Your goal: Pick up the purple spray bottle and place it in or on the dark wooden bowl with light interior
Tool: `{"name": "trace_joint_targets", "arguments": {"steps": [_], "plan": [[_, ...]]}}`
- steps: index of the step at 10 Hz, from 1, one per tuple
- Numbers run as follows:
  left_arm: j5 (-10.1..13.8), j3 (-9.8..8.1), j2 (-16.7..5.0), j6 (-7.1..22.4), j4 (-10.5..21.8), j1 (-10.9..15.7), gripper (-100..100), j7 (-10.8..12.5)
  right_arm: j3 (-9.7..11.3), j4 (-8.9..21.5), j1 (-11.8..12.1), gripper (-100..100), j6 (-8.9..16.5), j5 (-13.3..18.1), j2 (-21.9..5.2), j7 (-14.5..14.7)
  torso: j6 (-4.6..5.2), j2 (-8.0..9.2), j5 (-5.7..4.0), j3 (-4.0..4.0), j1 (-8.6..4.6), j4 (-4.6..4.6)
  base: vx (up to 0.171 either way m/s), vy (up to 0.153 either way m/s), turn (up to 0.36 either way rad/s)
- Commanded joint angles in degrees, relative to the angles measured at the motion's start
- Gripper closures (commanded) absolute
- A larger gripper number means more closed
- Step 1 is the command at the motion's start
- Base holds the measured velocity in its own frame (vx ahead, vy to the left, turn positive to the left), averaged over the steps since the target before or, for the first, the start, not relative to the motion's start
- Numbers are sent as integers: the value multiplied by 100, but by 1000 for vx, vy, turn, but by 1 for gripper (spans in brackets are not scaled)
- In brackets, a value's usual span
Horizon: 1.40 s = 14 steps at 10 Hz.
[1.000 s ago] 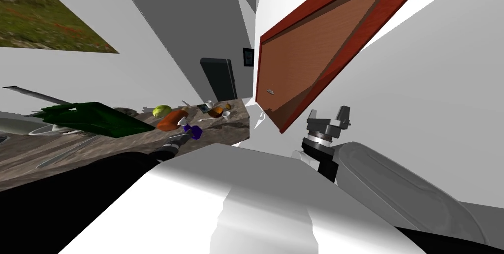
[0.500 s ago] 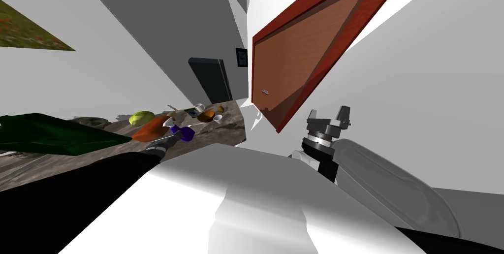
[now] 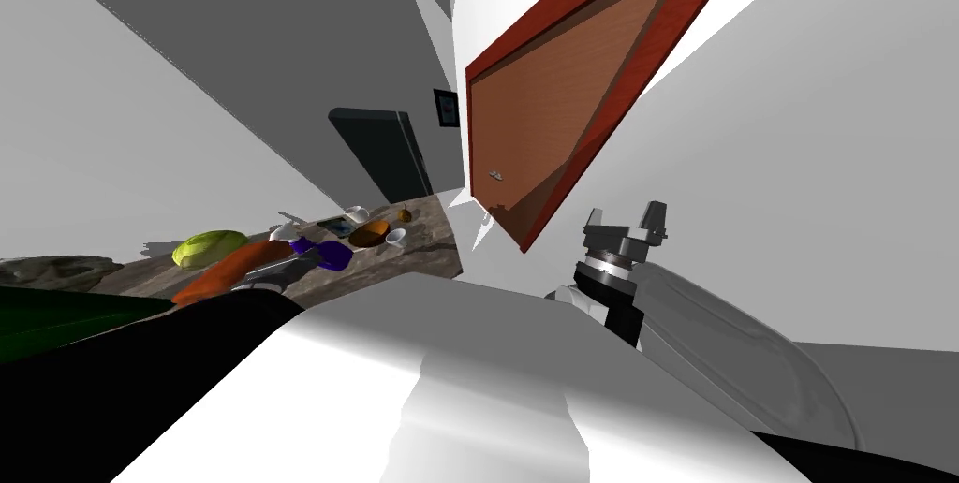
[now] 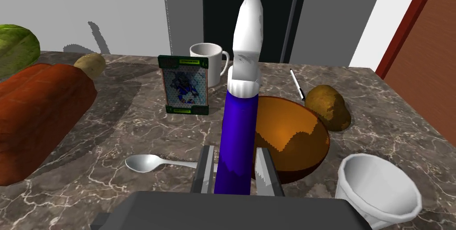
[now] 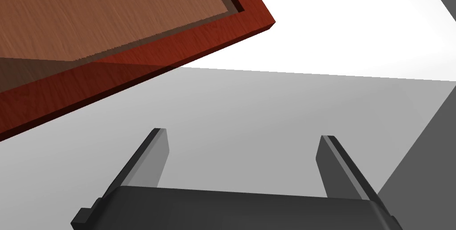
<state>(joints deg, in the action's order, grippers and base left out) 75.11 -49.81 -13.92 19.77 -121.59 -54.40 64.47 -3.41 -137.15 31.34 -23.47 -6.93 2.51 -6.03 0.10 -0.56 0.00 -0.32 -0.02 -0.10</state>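
Purple spray bottle with white nozzle (image 4: pixel 238 129), upright, clamped low on its body by the left pincer (image 4: pixel 234 151). The brown round bowl with orange interior (image 4: pixel 294 138) sits just beyond on the marbled worktop (image 4: pixel 111 125). Advance slightly and lower inside the rim, clear of the white cup (image 4: pixel 378 191). Right pincer (image 5: pixel 242 136) spread, idle.

Head rolled, left wrist close, counter (image 4: pixel 111 133) shared

Dk marble counter (image 4: pixel 133 125), grey walls (image 3: pixel 140 131), red-brown wood door (image 3: pixel 562 103).
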Motion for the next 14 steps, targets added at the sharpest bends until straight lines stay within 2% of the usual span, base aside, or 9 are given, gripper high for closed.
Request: {"name": "trace_joint_targets", "arguments": {"steps": [1, 4, 6, 7, 8, 12, 13, 14], "plan": [[132, -265, -130, -34, 173, 20, 100, 144, 0, 0, 0, 0, 0, 0, 0, 0, 0, 0, 0, 0, 0, 0, 165, -25, -212], [210, -572, -297, -20, 294, 33, 100, 355, 0, 0, 0, 0, 0, 0, 0, 0, 18, -34, 15, -20, 18, -8, 169, -10, -131], [273, -837, -471, -10, 397, 49, 100, 538, 0, 0, 0, 0, 0, 0, -1, 0, 23, -36, 17, -22, 33, -9, 151, 15, -163], [171, -770, -394, 12, 329, 60, 100, 543, 0, 0, 0, 0, 0, 0, 0, 0, 27, -37, 19, -24, 32, -10, 64, 8, -46], [171, -782, -406, 7, 329, 70, -100, 564, -1, 0, 0, 0, 0, 0, 0, 0, 16, -11, 22, -10, 27, -6, 14, 3, 1], [171, -779, -407, 7, 327, 72, -100, 562, 0, 0, -1, 0, 0, 0, 0, 0, 14, 30, 21, 15, 23, 5, 2, 0, 0], [171, -779, -407, 7, 327, 72, 0, 562, 0, 0, -1, 0, 0, 0, 0, 0, 14, 31, 21, 16, 23, 5, 0, 0, 0], [275, -922, -429, 67, 178, -88, -100, 679, 0, 0, -1, 0, 0, 0, 0, 0, 14, 31, 21, 16, 23, 5, 20, 7, 54]]}}
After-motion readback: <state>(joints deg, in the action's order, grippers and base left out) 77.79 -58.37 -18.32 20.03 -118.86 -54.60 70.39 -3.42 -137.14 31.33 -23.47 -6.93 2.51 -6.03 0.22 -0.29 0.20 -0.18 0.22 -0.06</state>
